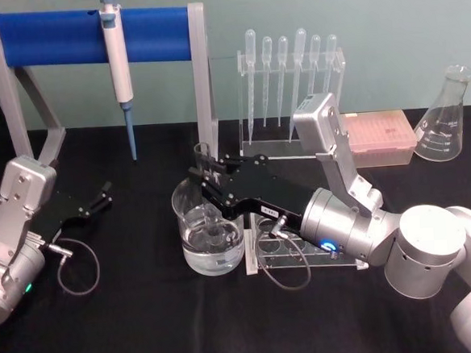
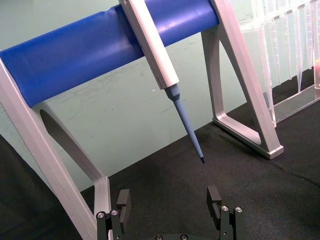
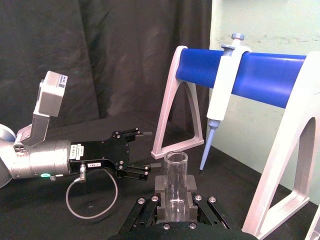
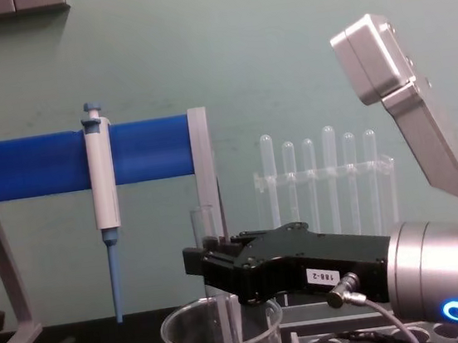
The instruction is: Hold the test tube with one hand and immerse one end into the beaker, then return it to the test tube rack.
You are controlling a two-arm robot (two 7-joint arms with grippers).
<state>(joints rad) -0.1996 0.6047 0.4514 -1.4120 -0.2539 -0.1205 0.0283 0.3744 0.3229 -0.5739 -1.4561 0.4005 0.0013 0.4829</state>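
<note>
The test tube (image 3: 175, 182) is a slim, clear glass cylinder with an open, round rim. It stands upright with its long axis vertical and the rim on top, and its lower part goes down inside the beaker (image 1: 191, 216). The right gripper (image 1: 206, 178) holds it, the black fingers (image 3: 160, 186) pinching the tube from both sides below the rim. In the chest view the tube's lower stretch shows faintly through the beaker wall, but the view's lower edge cuts it off, so I cannot tell whether the rounded end reaches the liquid.

The beaker is wide, clear glass with a rolled rim and a small spout, and clear liquid lies low in it. It stands on a black cloth (image 1: 149, 328), just beside the test tube rack (image 1: 306, 256). The rack is a clear, blocky frame with round holes, largely covered by the right arm's silver wrist, where a blue ring light glows.

The left gripper (image 1: 101, 195) rests low at the robot's left, well apart from the beaker, its fingers spread with nothing between them.

Behind, a white-and-blue micropipette (image 1: 118, 63) hangs tip down from a padded blue bar (image 1: 48, 40) on grey legs. Thin plastic pipettes (image 1: 284, 68) with bulb tops hang in a clear stand — their tips are hard to make out through the glare. Farther right sit a pinkish tip box (image 1: 378, 134) and a conical glass flask (image 1: 446, 117).
</note>
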